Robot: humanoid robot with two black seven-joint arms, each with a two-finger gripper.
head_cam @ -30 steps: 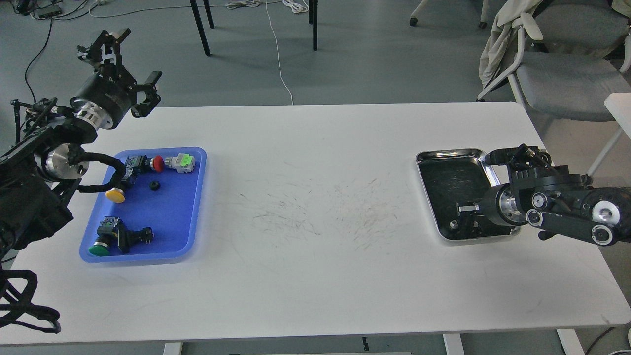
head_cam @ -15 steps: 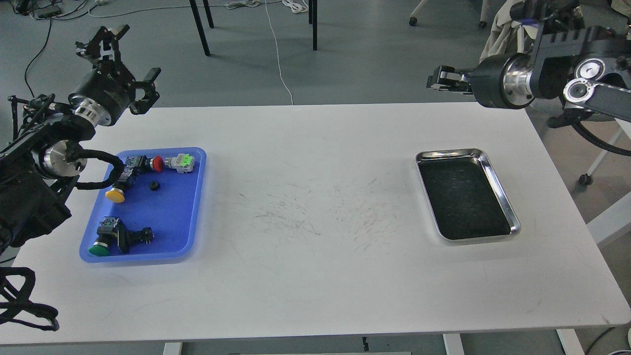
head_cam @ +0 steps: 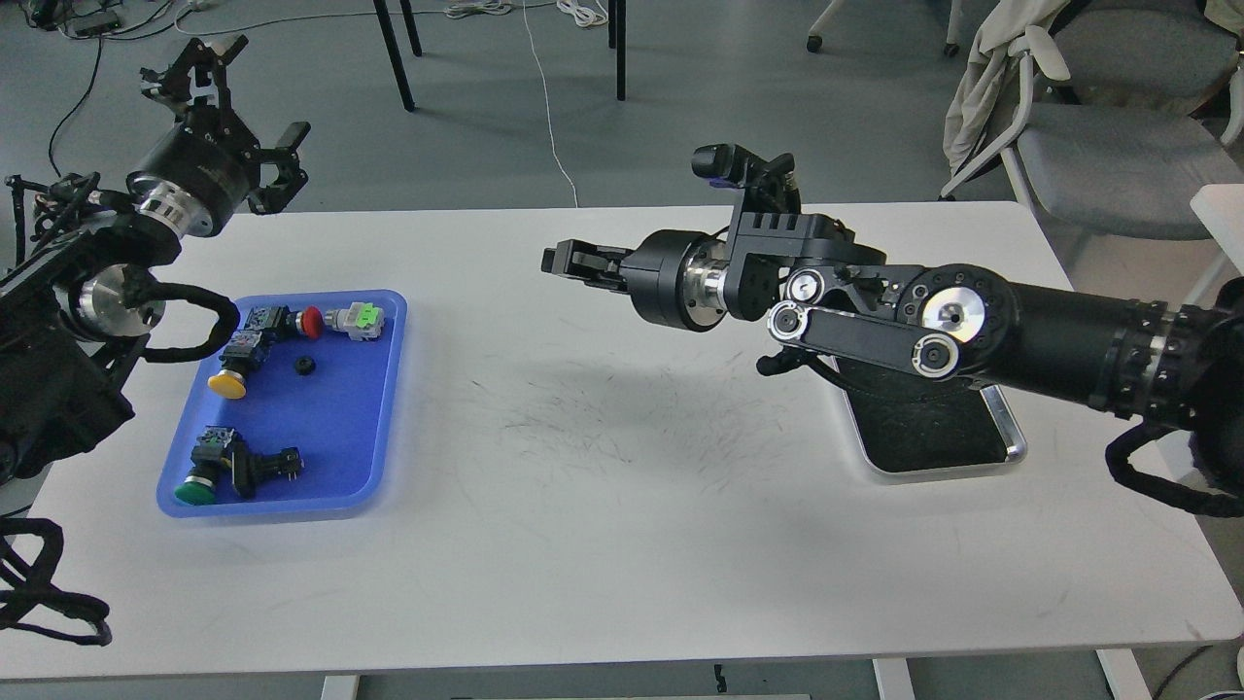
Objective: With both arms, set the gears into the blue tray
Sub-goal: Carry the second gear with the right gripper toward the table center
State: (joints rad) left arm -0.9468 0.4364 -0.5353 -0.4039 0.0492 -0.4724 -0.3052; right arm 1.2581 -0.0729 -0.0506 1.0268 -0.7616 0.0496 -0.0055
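Our right gripper, jaws narrow, contents hidden, reaches toward blue tray at 9 o'clock; any gear could drop early. Left gripper wide, empty.

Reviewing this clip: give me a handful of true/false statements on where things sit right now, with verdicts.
1. One gear lies in the blue tray. True.
2. The right tool hangs over the steel tray. False: it reaches past it, above the table's middle.
3. The left tool is open. True.
4. The yellow push-button lies on the bare table. False: it is in the blue tray.
5. The left tool holds a gear. False: nothing sits between its fingers.
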